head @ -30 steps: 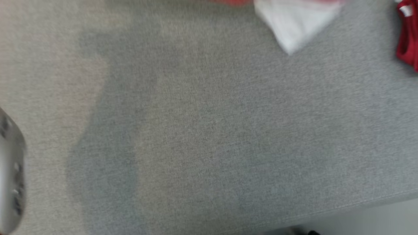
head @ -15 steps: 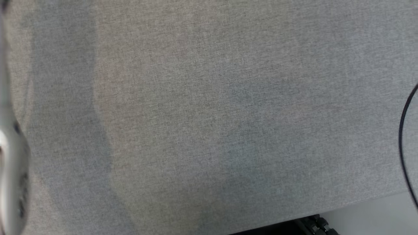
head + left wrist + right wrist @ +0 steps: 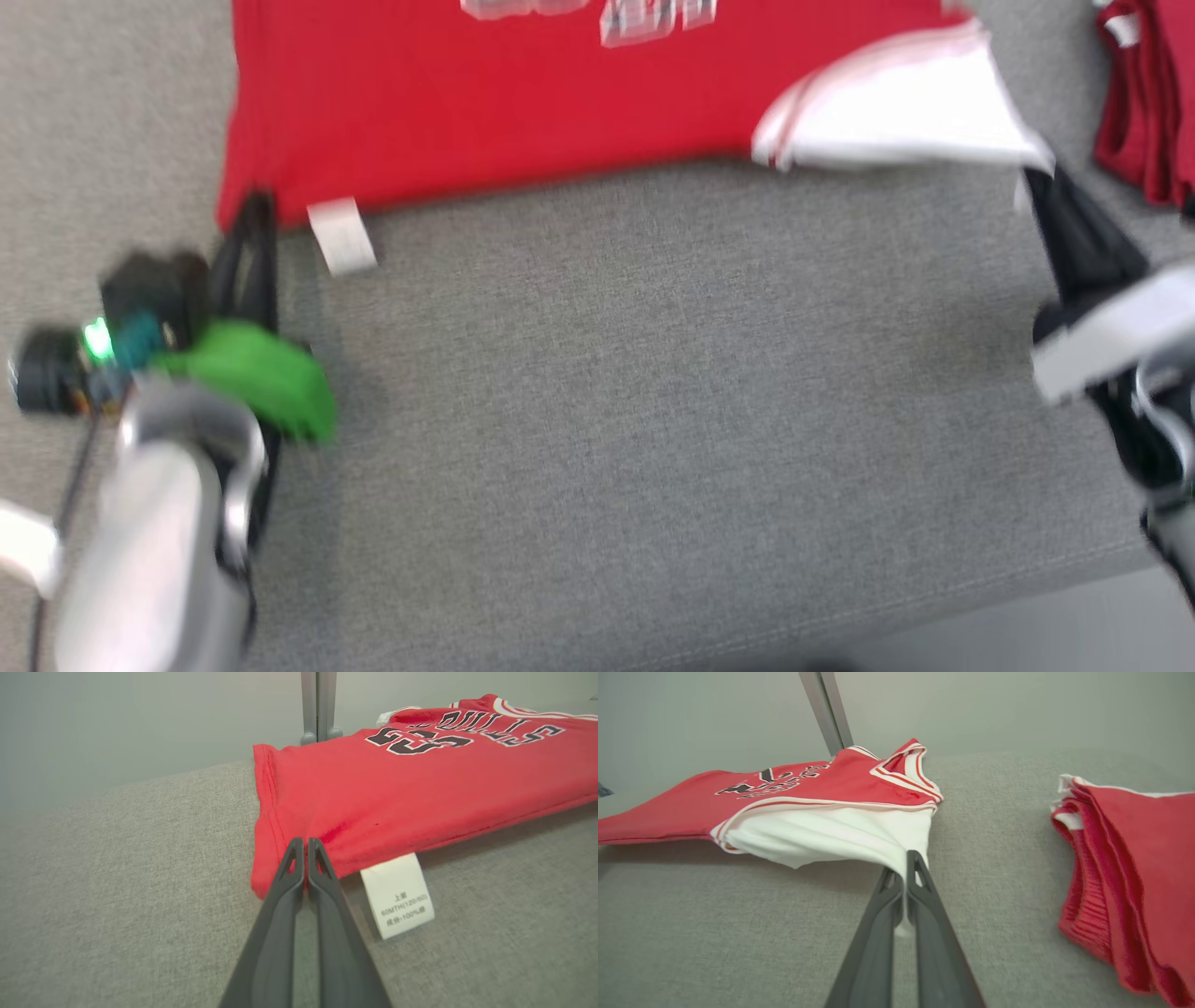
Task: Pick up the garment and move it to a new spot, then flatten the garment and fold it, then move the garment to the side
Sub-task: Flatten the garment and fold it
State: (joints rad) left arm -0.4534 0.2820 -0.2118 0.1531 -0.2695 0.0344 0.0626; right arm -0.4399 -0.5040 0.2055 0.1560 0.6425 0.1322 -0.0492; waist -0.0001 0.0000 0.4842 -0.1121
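head: top-down | wrists: low, close, facing jersey (image 3: 397, 788) (shared by all)

Seemingly a bare test room: grey cloth-covered counter (image 3: 653, 420), plain grey wall (image 3: 140, 718), metal post (image 3: 317, 704), stacked red jerseys (image 3: 1134, 858).

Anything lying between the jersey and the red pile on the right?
No, just bare grey cushion between jersey and red pile, per the right wrist view.
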